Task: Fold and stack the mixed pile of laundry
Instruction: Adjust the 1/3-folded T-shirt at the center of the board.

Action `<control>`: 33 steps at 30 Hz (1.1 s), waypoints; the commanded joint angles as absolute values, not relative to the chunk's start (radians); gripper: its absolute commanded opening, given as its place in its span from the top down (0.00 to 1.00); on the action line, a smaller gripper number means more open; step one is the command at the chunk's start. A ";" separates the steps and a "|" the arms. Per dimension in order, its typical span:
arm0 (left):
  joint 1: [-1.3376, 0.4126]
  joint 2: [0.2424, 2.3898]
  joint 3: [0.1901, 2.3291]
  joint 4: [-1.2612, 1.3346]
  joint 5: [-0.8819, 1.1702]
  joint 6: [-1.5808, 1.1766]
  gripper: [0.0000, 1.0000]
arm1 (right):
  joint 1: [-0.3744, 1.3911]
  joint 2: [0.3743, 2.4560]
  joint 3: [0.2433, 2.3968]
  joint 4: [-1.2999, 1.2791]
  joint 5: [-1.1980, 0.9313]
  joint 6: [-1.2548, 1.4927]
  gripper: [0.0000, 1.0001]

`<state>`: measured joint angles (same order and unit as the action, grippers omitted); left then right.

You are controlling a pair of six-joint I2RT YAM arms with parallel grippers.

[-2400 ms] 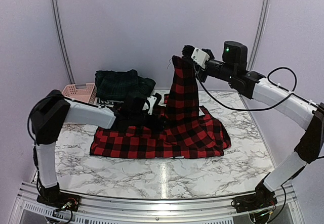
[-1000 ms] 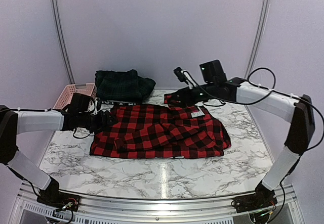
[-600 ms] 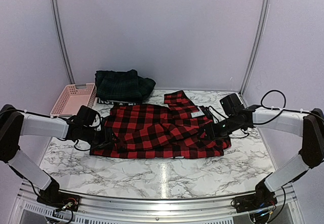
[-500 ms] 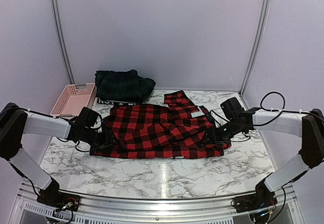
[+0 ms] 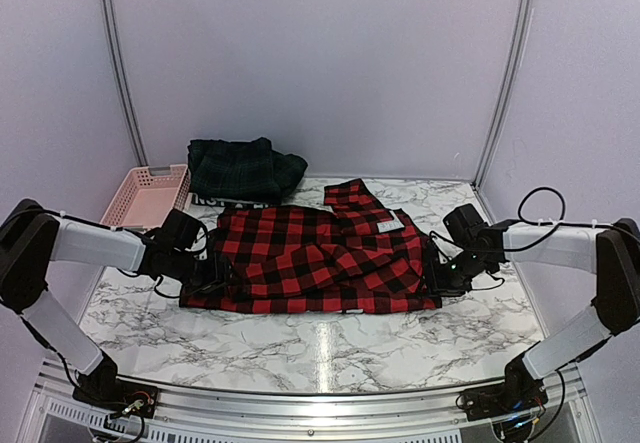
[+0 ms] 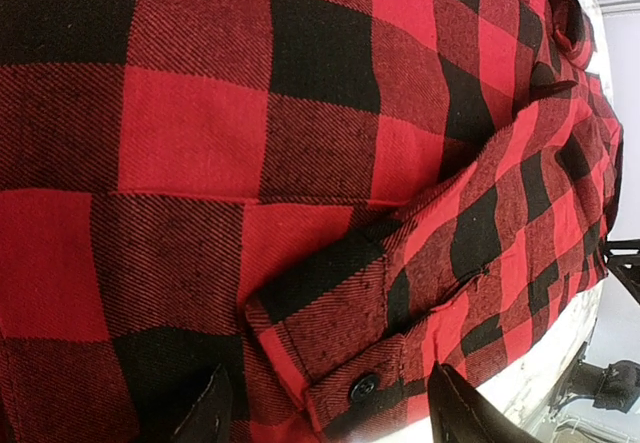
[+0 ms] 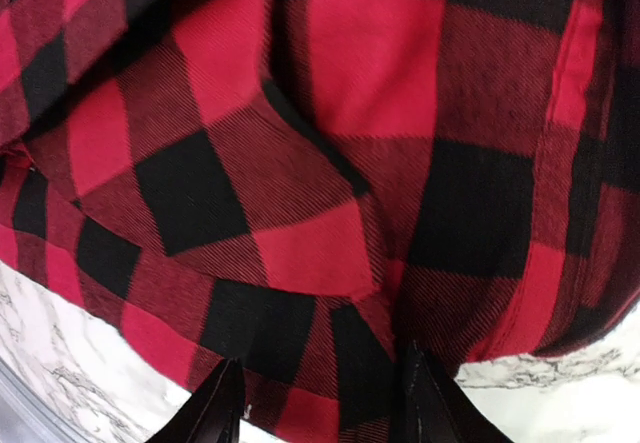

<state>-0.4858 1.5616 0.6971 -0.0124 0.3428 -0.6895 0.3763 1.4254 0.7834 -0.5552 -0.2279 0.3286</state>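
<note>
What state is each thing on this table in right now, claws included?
red-and-black checked shirt: lying flat, partly folded.
dark green plaid piece: heaped at the back.
pink basket: upright, back left.
left gripper: open over the shirt's left edge.
right gripper: open over the shirt's right edge.

The near strip of the table [image 5: 330, 348] lies bare for passing, the shirt [image 5: 310, 263] fills the middle with the left arm [image 5: 100, 246] and right arm [image 5: 545, 245] low at its ends, and the green plaid pile [image 5: 240, 168] and pink basket [image 5: 155, 171] block the back left.
</note>
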 commanded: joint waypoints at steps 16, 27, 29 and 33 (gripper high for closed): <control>-0.499 1.524 0.733 -0.032 0.364 -0.656 0.69 | 0.359 1.383 0.780 -0.642 -0.204 0.376 1.00; -0.504 1.510 0.766 -0.083 0.371 -0.643 0.48 | 0.353 1.381 0.743 -0.662 -0.177 0.406 1.00; -0.505 1.527 0.767 -0.093 0.362 -0.643 0.46 | 0.353 1.395 0.737 -0.663 -0.175 0.409 1.00; -0.508 1.587 0.770 -0.103 0.362 -0.650 0.40 | 0.352 1.417 0.725 -0.662 -0.159 0.419 1.00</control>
